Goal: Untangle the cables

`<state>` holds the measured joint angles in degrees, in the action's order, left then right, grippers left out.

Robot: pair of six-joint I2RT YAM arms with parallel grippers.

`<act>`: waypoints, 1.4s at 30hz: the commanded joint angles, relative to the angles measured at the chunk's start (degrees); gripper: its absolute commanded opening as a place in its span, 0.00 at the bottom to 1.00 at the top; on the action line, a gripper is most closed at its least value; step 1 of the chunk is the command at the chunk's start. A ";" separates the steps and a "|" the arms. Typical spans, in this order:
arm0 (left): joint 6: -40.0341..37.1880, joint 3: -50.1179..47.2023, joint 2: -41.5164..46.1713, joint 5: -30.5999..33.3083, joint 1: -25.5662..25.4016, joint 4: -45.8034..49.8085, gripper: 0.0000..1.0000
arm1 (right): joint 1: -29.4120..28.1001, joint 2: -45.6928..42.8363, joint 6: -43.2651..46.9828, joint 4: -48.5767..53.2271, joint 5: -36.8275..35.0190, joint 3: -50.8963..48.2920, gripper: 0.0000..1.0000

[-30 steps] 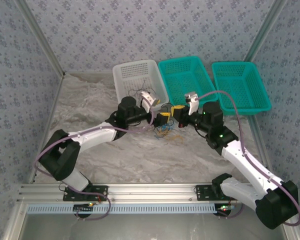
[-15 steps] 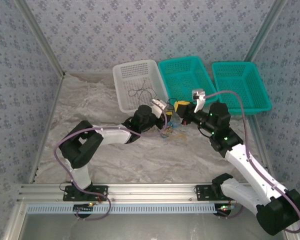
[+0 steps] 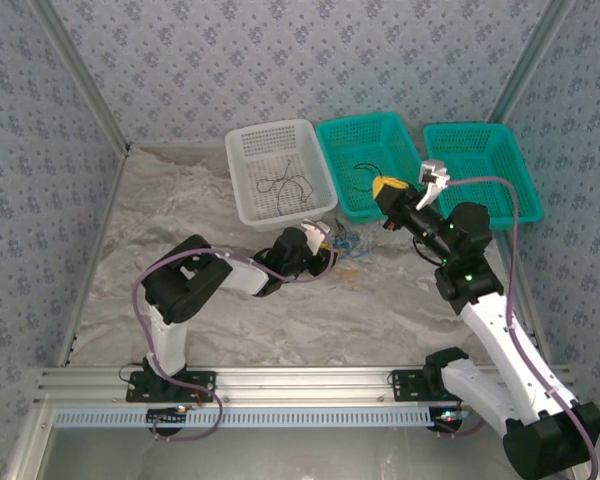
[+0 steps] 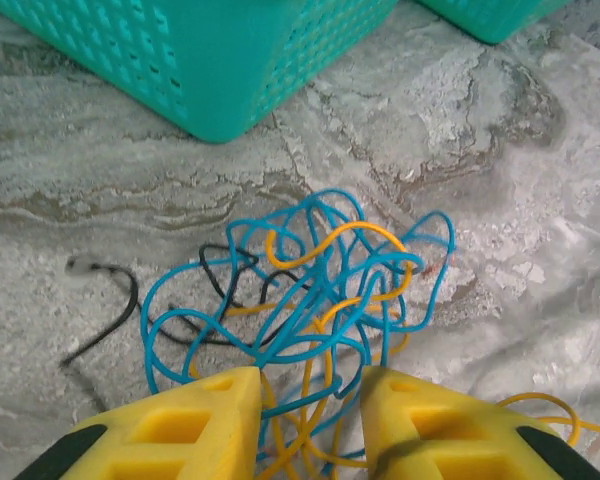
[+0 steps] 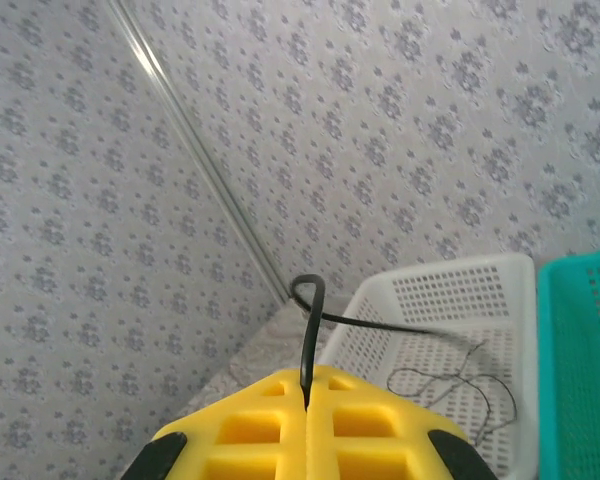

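The tangle of cables [image 3: 346,246] lies on the marbled cloth [image 3: 180,220], just in front of the white basket [image 3: 239,180] and the middle teal basket [image 3: 332,165]. In the left wrist view it is a loose knot of blue cable [image 4: 310,300] with yellow cable [image 4: 330,232] woven through it, and a dark strand [image 4: 110,325] trails out on the cloth to the left. The left gripper [image 4: 305,395] is low over the near edge of this knot. Its yellow fingers [image 4: 200,420] stand a narrow way apart and blue and yellow strands run through the gap, but I cannot tell if they really pinch them. The right gripper [image 3: 388,188] is raised above the middle teal basket. Its fingers [image 5: 240,430] are pressed together on a black cable [image 5: 308,310], which loops up over the tips and hangs down into that basket. Another thin black cable [image 3: 283,185] lies inside the white basket
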<state>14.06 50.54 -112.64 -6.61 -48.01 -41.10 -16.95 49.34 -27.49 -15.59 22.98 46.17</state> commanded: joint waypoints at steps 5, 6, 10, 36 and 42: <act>3.19 -1.72 0.31 -1.82 1.96 -2.87 0.20 | 0.33 -1.46 0.61 0.78 -3.01 2.26 0.00; 3.58 -2.02 0.49 -2.71 2.39 -3.26 0.12 | 0.34 -1.70 0.34 0.66 -3.89 1.85 0.00; 4.55 -3.52 1.23 -3.76 3.25 -3.46 0.00 | 1.10 -2.90 1.02 4.22 -9.04 2.20 0.00; 8.08 -13.54 14.41 -0.98 7.14 2.16 0.34 | 29.90 -4.29 -4.41 26.41 -1.51 2.62 0.00; 8.50 -15.96 19.20 0.49 7.16 3.03 0.48 | 22.53 -0.39 -0.67 26.65 -3.38 3.98 0.00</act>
<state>22.11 35.40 -96.47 -6.20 -40.88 -39.07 8.10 48.53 -30.50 10.63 18.37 47.90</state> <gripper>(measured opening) 0.458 0.065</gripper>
